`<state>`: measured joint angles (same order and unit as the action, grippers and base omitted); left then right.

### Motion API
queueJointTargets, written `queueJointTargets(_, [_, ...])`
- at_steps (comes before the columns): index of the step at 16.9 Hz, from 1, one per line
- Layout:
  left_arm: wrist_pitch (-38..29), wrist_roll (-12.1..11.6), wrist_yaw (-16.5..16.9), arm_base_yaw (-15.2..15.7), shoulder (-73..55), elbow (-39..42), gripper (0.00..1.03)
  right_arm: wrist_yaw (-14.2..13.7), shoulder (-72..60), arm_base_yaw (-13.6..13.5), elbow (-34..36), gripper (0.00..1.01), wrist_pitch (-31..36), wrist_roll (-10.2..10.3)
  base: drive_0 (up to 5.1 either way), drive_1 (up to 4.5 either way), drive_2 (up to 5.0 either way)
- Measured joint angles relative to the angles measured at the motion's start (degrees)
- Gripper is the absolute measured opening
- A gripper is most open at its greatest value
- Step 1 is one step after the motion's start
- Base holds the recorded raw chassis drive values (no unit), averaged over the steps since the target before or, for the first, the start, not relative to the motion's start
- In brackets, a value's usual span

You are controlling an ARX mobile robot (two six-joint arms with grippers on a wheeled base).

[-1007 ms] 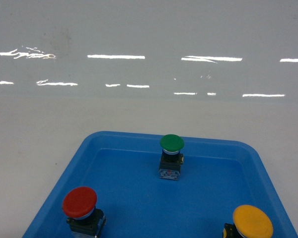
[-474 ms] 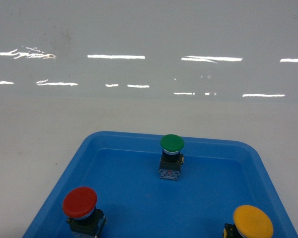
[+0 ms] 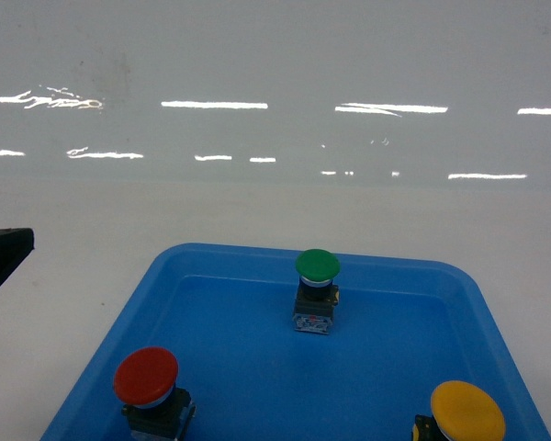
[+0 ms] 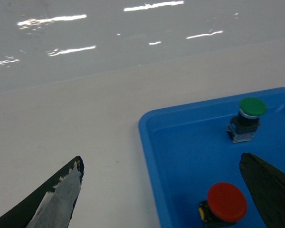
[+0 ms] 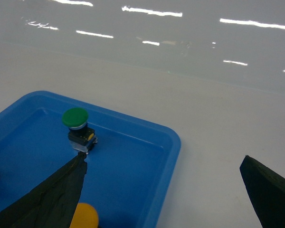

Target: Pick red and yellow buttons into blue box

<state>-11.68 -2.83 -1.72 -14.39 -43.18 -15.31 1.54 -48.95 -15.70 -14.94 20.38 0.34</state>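
Observation:
The red button (image 3: pixel 147 377) stands at the near left of a shallow blue tray (image 3: pixel 257 250), and the yellow button (image 3: pixel 466 411) at its near right. The blue box is out of view. My left gripper (image 4: pixel 161 156) is open, straddling the tray's left rim, with the red button (image 4: pixel 226 202) just inside its right finger (image 4: pixel 270 190). My right gripper (image 5: pixel 164 157) is open over the tray's right rim (image 5: pixel 173 147); the yellow button (image 5: pixel 84 215) peeks out beside its left finger (image 5: pixel 47 199). Neither gripper holds anything.
A green button (image 3: pixel 317 266) stands upright at the back middle of the tray. The tray lies on a pale table that runs to a glossy grey wall behind. A black part of the left arm (image 3: pixel 5 257) shows at the head view's left edge.
A black part of the left arm has come into the head view at its left edge. The three buttons and the tray have stayed where they were.

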Motion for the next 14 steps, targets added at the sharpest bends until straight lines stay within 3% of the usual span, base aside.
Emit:
queueJointTargets(3, [-0.4,-0.4,-1.2,0.5,0.4,0.0,0.98,-3.5,-5.3,-5.9,-1.9,0.98,1.2,-1.3,0.0,0.00,0.0])
queueJointTargets(6, [-0.4,-0.6,-1.1,0.5,0.3,0.0,0.98,-8.3,-9.7,-14.0,-2.4,0.98,2.4,-1.7,0.0,0.00,0.0])
queueJointTargets(8, [-0.4,-0.6,-1.1,0.5,0.4,0.0,0.98,-8.1,-11.6,-14.7,-2.3,0.98,3.0,-1.1,0.0,0.00,0.0])
queueJointTargets(14, [-0.4,-0.6,-1.1,0.5,0.4,0.0,0.98,-5.9,-22.3,-13.0,-1.6,0.98,7.7,-1.0,0.0,0.00,0.0])
